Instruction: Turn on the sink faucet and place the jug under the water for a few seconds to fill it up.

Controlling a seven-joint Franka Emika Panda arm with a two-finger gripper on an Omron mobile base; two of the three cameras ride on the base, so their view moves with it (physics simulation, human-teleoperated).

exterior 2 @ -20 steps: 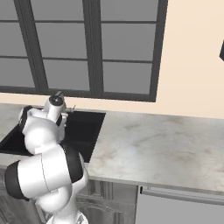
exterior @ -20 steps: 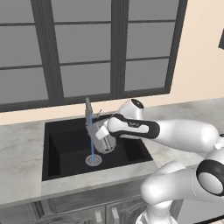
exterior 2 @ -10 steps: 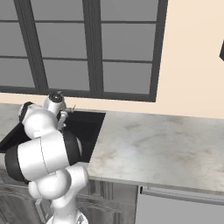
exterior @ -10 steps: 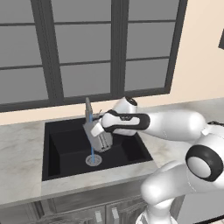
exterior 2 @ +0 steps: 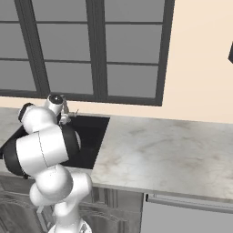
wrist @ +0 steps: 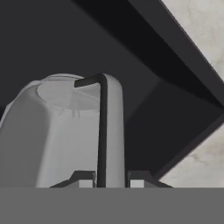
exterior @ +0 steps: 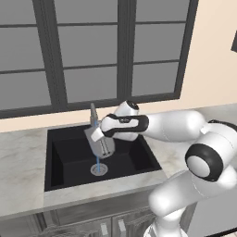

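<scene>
One jug (exterior: 101, 144) hangs tilted over the sink (exterior: 62, 162), fingers (wrist: 84, 178) clamped on its handle; level its mouth under the water (exterior: 97, 163), which falls toward the drain at 6 o'clock.

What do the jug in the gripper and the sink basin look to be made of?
The jug: seemingly metal, pale grey with a soft sheen on its smooth wall; its thick handle is the same grey, with a black strip along the inner side. The sink: matte black, with no glints on its flat walls; composite or coated metal, hard to tell. Its round drain looks like bright silver metal.
</scene>
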